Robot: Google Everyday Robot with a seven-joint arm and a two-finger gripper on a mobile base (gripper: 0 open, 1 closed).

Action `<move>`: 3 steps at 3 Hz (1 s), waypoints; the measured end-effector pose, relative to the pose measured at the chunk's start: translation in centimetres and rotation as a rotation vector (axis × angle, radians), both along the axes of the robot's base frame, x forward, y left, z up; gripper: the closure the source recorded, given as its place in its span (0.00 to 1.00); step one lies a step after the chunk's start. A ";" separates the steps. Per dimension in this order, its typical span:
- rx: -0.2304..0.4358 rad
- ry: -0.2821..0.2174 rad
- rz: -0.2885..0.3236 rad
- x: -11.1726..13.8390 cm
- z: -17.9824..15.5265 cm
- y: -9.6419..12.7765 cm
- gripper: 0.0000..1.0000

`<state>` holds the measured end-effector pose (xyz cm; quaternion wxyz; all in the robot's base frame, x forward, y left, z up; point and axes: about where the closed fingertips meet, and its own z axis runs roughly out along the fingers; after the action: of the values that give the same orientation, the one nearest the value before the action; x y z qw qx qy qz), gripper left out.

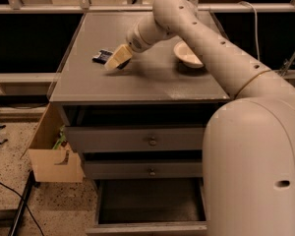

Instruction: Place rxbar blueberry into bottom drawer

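The rxbar blueberry (102,56), a small flat bar in a dark blue wrapper with light markings, lies on the grey cabinet top (152,82). The cream gripper (116,59) hovers just beside it; whether it is clenched cannot be told. The wide grey bottom drawer (147,227) stands open.

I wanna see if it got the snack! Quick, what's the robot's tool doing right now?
Tool: down at the cabinet top, close beside the rxbar blueberry; whether it is open or closed cannot be told.

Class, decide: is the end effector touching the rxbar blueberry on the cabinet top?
Cannot tell. The camera view shows the end effector overlapping the rxbar blueberry at its right edge, hiding any gap.
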<state>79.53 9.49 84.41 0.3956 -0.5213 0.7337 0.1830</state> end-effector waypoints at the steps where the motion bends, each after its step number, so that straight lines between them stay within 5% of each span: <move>1: -0.018 0.018 -0.004 -0.7 -0.6 0.5 0.00; 3: -0.007 0.056 -0.030 -0.6 -1.8 1.2 0.00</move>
<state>78.90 10.65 82.61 0.3758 -0.5063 0.7528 0.1890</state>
